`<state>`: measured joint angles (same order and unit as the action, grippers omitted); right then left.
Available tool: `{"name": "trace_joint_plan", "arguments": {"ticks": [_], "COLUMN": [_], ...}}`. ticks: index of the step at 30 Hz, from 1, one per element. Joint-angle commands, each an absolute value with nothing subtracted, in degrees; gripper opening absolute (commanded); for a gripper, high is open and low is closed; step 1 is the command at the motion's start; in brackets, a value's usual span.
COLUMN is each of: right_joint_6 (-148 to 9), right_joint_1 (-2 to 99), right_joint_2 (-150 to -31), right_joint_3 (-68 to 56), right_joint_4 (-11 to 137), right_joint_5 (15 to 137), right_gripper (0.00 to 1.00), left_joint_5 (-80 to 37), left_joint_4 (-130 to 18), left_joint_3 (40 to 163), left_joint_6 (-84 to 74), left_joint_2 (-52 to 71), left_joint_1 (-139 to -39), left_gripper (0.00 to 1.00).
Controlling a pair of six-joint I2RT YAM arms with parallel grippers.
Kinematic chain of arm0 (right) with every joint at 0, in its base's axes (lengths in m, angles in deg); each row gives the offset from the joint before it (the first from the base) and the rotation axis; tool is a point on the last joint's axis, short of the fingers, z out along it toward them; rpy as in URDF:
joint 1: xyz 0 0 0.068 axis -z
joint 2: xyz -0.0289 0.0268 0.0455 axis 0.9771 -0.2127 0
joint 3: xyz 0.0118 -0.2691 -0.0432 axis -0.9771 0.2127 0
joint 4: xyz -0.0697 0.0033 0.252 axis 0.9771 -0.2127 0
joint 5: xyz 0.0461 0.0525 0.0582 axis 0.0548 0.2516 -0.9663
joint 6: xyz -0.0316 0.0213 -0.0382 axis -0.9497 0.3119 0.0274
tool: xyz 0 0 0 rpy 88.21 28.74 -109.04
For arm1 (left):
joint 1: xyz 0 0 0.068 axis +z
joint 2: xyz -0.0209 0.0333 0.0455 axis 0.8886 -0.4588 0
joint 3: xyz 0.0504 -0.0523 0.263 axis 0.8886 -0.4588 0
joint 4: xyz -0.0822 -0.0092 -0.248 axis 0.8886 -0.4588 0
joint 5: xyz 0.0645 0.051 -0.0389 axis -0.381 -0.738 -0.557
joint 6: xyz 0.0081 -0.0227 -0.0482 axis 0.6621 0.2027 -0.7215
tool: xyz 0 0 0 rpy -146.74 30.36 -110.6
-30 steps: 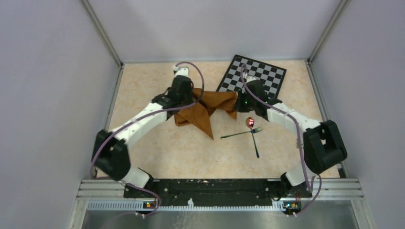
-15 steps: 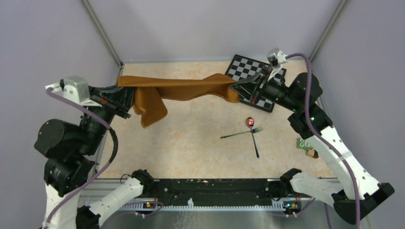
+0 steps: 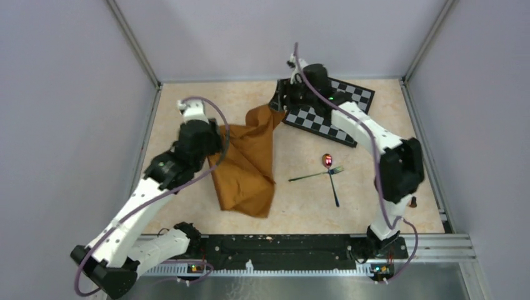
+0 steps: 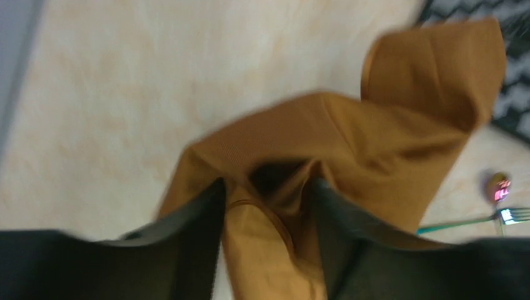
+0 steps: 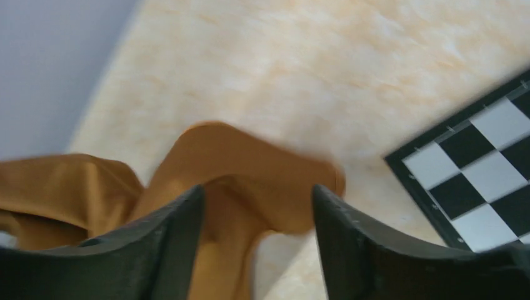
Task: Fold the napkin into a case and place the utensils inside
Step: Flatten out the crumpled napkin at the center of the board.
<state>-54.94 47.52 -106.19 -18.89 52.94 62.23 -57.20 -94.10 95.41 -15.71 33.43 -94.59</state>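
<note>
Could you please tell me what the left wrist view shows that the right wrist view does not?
Only the left wrist view shows the spoon and fork, at its right edge, and the left gripper. Only the right wrist view shows the right gripper. Both show the napkin seen between parted jaws, the checkered board and the table.
</note>
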Motion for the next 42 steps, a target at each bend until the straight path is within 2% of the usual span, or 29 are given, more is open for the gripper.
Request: {"name": "trace_joint_plan", "arguments": {"ticks": [1,2,4,7,10,14,16,18,21,23,29,33,35,40,42], "right_joint_6": [-63.8,-64.9,-65.5,-61.8,-57.7,-49.2,-45.3,-43.6,-45.4,-45.9,-41.9,-39.6,-39.6,-40.1,-40.4], "right_joint_1": [46.8,46.0,44.3,42.9,40.4,37.6,37.3,37.3,38.5,40.0,43.0,43.1,42.9,43.0,43.0], "right_joint_2": [-118.7,-118.0,-115.7,-111.7,-105.8,-98.4,-94.8,-92.9,-94.3,-96.1,-104.8,-111.5,-114.3,-118.1,-118.4], "right_joint_3": [-32.6,-32.1,-29.8,-23.1,-11.8,3.1,9.9,15.3,14.4,13.2,9.8,7.5,6.3,5.4,5.4], "right_joint_4": [33.7,32.9,32.7,33.9,38.1,44.7,48.4,51.0,49.4,51.6,60.5,66.5,67.3,68.0,68.7], "right_joint_5": [79.6,82.1,83.3,80.1,75.7,70.4,66.9,69.0,74.5,74.1,68.4,65.4,65.6,66.5,67.0], "right_gripper": [0.69,0.76,0.8,0.8,0.8,0.75,0.73,0.73,0.72,0.71,0.55,0.29,0.22,0.17,0.16], "left_joint_5": [-61.4,-62.3,-63.3,-62.4,-54.0,-36.8,-31.8,-30.3,-36.2,-37.2,-35.2,-30.1,-26.9,-29.2,-29.2], "left_joint_4": [-103.1,-104.1,-104.4,-103.7,-100.5,-98.0,-97.9,-94.9,-92.5,-91.4,-80.0,-71.5,-65.8,-62.2,-62.6], "left_joint_3": [88.7,88.5,88.1,87.8,86.2,83.7,82.1,79.0,76.8,77.6,74.2,72.8,72.9,77.6,79.7], "left_joint_6": [-28.9,-29.2,-28.5,-26.9,-25.0,-27.3,-30.9,-33.0,-37.7,-38.8,-42.0,-46.1,-46.1,-46.0,-46.0], "left_joint_2": [32.9,34.4,39.2,44.2,45.6,38.7,34.4,30.7,25.6,22.3,18.8,13.7,10.4,-0.5,-5.7], "left_joint_1": [-93.0,-92.9,-92.7,-92.8,-92.8,-92.8,-92.8,-92.7,-91.3,-86.7,-72.2,-64.9,-63.2,-60.5,-59.2], "left_gripper": [0.77,0.86,0.98,0.99,0.99,0.99,0.99,0.99,0.99,0.99,0.98,0.78,0.63,0.46,0.45]}}
